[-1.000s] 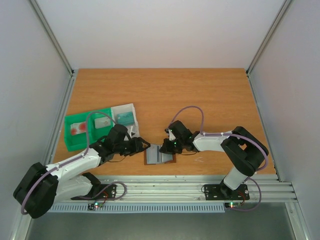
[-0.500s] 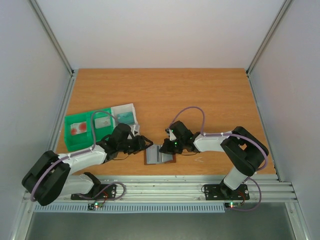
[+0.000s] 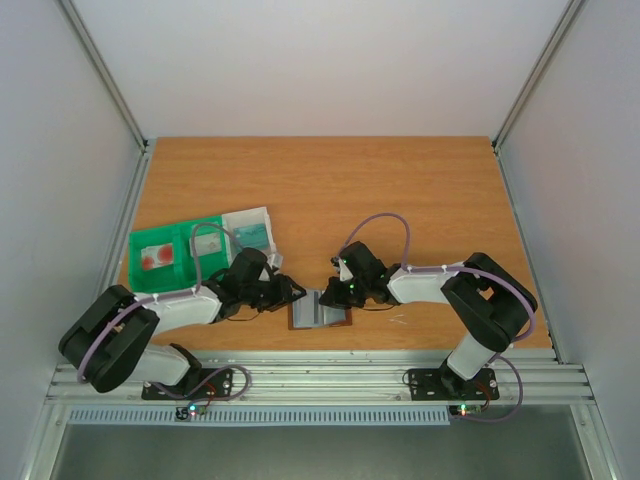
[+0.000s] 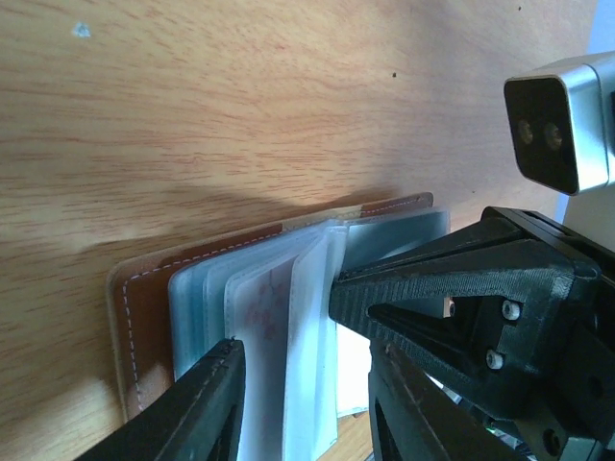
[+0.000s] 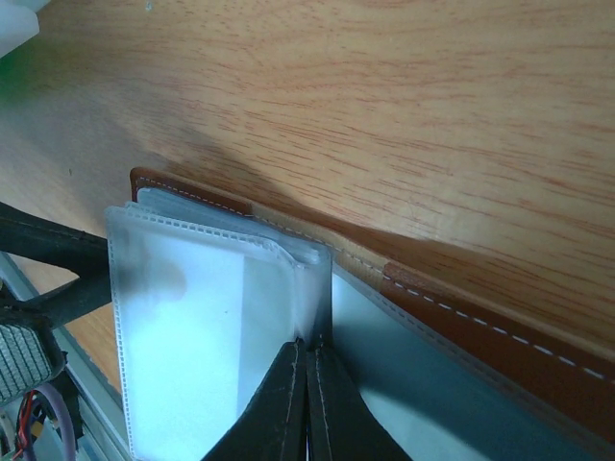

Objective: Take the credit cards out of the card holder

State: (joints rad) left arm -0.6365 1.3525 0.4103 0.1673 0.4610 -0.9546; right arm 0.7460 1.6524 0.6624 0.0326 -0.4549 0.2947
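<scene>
The brown leather card holder [image 3: 320, 313] lies open on the table near the front edge, its clear inner sleeves fanned up. My right gripper [image 5: 308, 348] is shut on the edge of one clear sleeve [image 5: 288, 279] and holds it upright; brown leather [image 5: 500, 331] lies to the right of the sleeve. My left gripper [image 4: 303, 389] is open, its jaws straddling the raised sleeves. One sleeve holds a white card with red marks [image 4: 261, 322]. In the top view the left gripper [image 3: 293, 291] is at the holder's left edge and the right gripper [image 3: 336, 293] at its top right.
A green and clear compartment tray [image 3: 137, 272] stands at the left, with a red-marked item [image 3: 153, 257], a white item [image 3: 208, 243] and a teal item [image 3: 250, 235] in it. The right wrist camera [image 4: 562, 120] sits close beside my left fingers.
My left gripper has moved a little right, up to the card holder's left edge, and its arm has swung in. The right arm and the holder have stayed put.
</scene>
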